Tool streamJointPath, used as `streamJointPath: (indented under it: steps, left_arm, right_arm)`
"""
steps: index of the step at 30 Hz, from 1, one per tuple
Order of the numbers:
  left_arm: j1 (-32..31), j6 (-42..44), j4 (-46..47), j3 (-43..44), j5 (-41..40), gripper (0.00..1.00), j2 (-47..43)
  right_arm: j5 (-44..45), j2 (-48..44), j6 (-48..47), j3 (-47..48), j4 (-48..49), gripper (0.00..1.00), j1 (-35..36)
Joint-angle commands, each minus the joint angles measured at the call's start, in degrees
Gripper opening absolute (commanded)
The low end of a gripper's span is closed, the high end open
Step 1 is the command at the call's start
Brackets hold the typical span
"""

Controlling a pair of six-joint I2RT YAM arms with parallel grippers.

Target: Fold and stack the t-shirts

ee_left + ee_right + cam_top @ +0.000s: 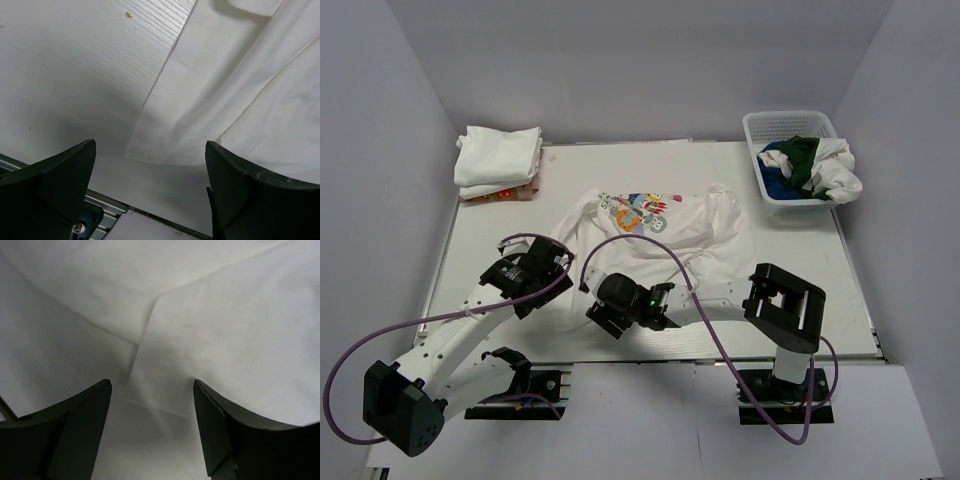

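Observation:
A white t-shirt with a colourful cartoon print (pixel 665 225) lies spread on the white table (pixel 800 290). My left gripper (pixel 558 262) is open just above the shirt's near left edge. In the left wrist view (pixel 150 143) a corner of white cloth (pixel 220 95) lies between and beyond the fingers. My right gripper (pixel 598 308) is open low over the shirt's near edge. In the right wrist view (pixel 151 381) a folded cloth corner (pixel 165 385) lies between the fingers. Neither gripper holds anything. Folded white shirts (pixel 500 160) are stacked at the back left.
A white lattice basket (pixel 790 130) at the back right holds a blue, a dark green and a white shirt (pixel 815 165). The table's metal edge rail (pixel 100 205) shows close below the left fingers. Purple cables loop over both arms.

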Motion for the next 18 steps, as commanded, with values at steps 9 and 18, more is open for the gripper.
streamJointPath:
  steps: [9, 18]
  left_arm:
    - [0.18, -2.92, 0.51, -0.22, -4.2, 1.0, -2.77]
    - [0.71, -2.13, 4.47, -0.22, -3.67, 1.0, 1.01]
  right_arm:
    - [11.98, 1.5, 5.11, 3.11, -0.57, 0.0, 0.88]
    - [16.82, -7.73, 6.86, 5.47, 0.2, 0.0, -8.06]
